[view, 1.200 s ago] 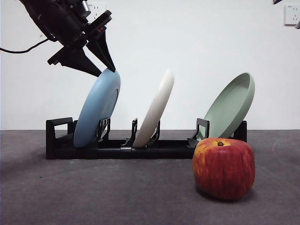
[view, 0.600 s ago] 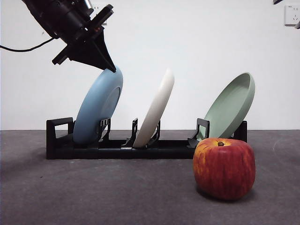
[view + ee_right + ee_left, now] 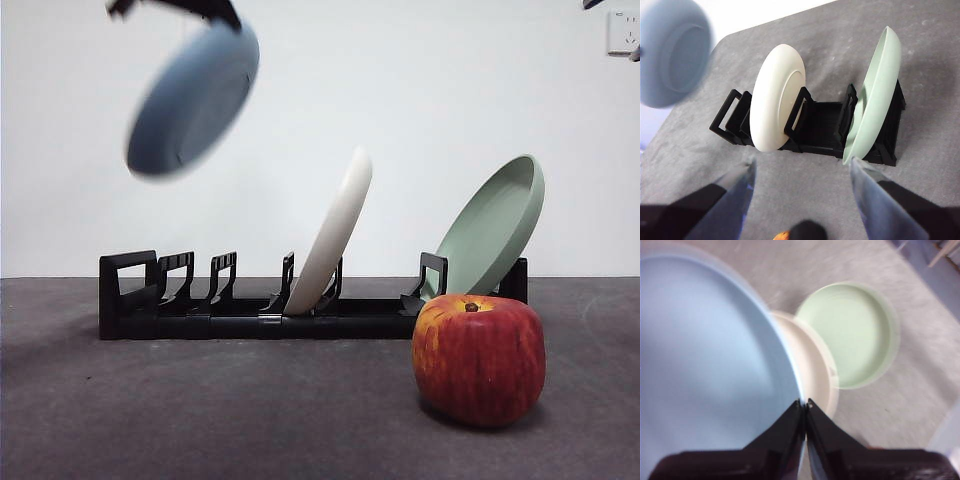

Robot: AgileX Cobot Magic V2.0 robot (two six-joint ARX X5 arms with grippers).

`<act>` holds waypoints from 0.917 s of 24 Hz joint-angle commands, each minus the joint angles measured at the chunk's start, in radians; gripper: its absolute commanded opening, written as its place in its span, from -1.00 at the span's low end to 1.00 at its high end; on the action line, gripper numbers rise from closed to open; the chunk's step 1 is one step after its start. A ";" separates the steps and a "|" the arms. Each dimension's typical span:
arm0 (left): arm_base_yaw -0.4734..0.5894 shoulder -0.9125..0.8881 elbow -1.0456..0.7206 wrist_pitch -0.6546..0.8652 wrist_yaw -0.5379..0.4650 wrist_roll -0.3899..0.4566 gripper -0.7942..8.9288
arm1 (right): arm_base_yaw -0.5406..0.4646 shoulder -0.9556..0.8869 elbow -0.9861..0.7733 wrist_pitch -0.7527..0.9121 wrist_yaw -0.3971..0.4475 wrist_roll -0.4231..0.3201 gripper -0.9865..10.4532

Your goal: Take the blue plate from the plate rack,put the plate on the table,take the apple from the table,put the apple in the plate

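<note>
1. The left tool [image 3: 804, 404] pinches the rim of the round, matte blue plate [image 3: 192, 98], high above the black slotted plate rack [image 3: 215, 308].
2. The glossy red apple [image 3: 479, 358] sits on the grainy grey worktop [image 3: 200, 410].
3. The right tool [image 3: 800, 170] hangs wide open, holding nothing.

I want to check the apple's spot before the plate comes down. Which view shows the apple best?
The front view: the apple stands whole and sharp on the table, in front of the plate rack. The right wrist view shows only an orange sliver at its edge. The left wrist view shows only a small red bit of it.
</note>
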 commanded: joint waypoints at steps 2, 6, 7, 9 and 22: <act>-0.049 -0.120 0.014 -0.077 -0.086 0.088 -0.85 | 0.002 0.000 0.005 0.003 0.001 -0.002 -0.28; -0.153 -0.270 0.014 -0.240 -0.206 0.119 -0.85 | 0.002 0.000 0.005 0.003 0.000 -0.001 -0.28; -0.188 -0.294 0.014 -0.278 -0.253 0.119 -0.85 | 0.002 0.000 0.005 0.003 0.000 -0.001 -0.28; -0.271 -0.334 0.003 -0.341 -0.360 0.112 -0.85 | 0.002 0.000 0.005 0.003 0.000 -0.001 -0.28; -0.699 -0.453 -0.535 -0.099 -0.669 -0.115 -0.85 | 0.002 0.000 0.005 0.003 0.001 -0.001 -0.28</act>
